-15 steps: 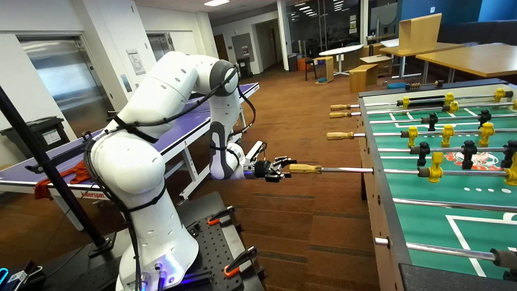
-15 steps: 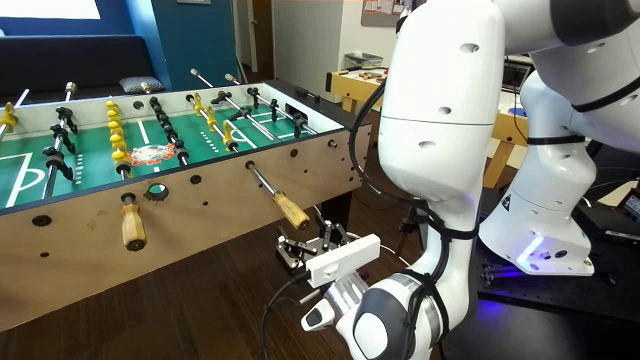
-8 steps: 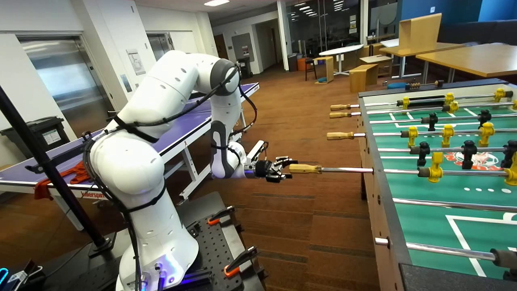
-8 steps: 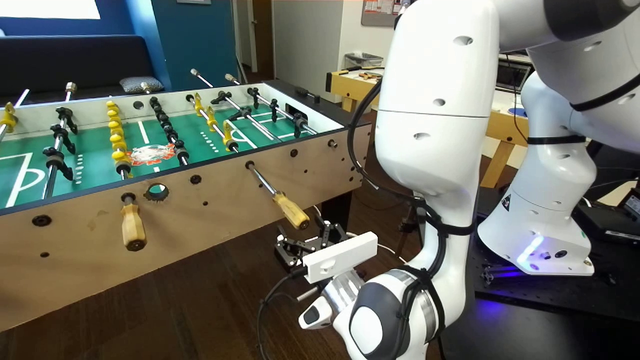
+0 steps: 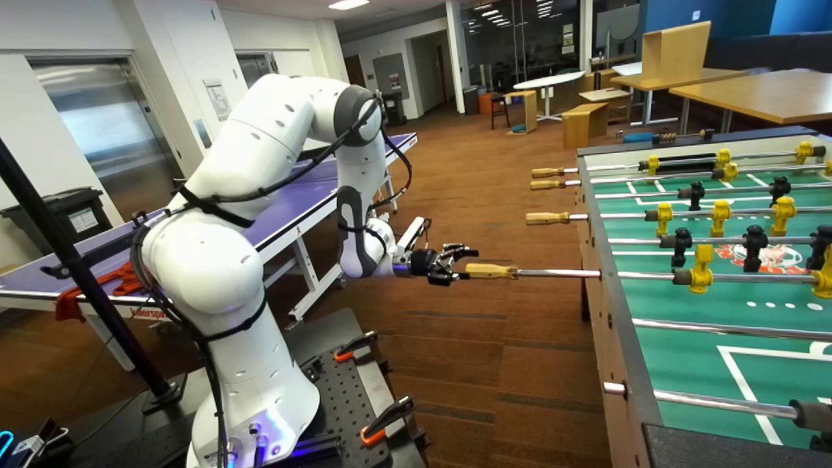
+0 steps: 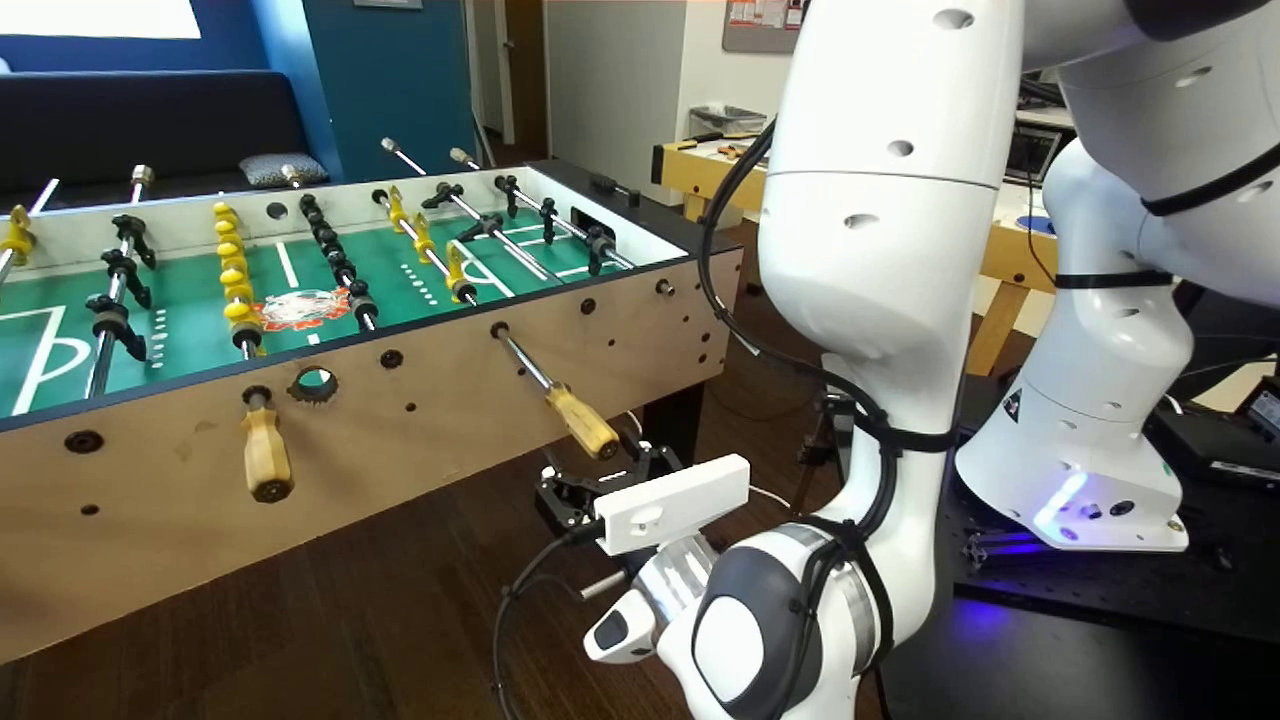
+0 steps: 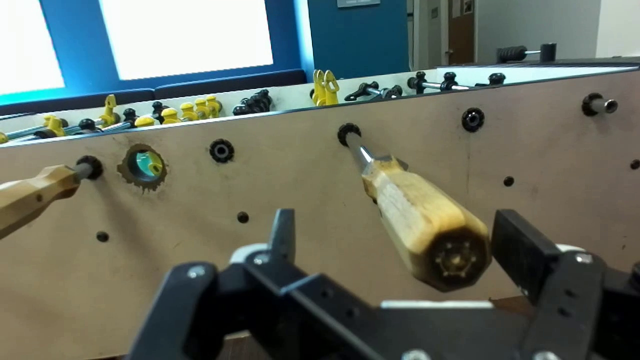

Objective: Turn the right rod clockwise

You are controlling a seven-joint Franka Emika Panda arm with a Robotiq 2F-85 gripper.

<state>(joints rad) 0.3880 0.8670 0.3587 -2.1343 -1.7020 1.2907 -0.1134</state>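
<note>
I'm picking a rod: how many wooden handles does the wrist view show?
2: the right rod's handle, right of centre; another handle, clipped at the left edge. More may be out of frame.

In an exterior view I read 1 brand: red "Killerspin" lettering (image 5: pixel 148 314) on the purple table (image 5: pixel 286 211), at lower left. Too small for me: the black bin (image 5: pixel 40 224) and its white label (image 5: pixel 83 220), at left; the triangle sign (image 6: pixel 1012 405) on my base (image 6: pixel 1075 460), at right.

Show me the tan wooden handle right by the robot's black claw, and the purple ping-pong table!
Tan wooden handle (image 7: pixel 423 215): in the wrist view, on the middle of its grip.
Purple ping-pong table (image 5: pixel 292 199): in an exterior view, on its bare top.
</note>
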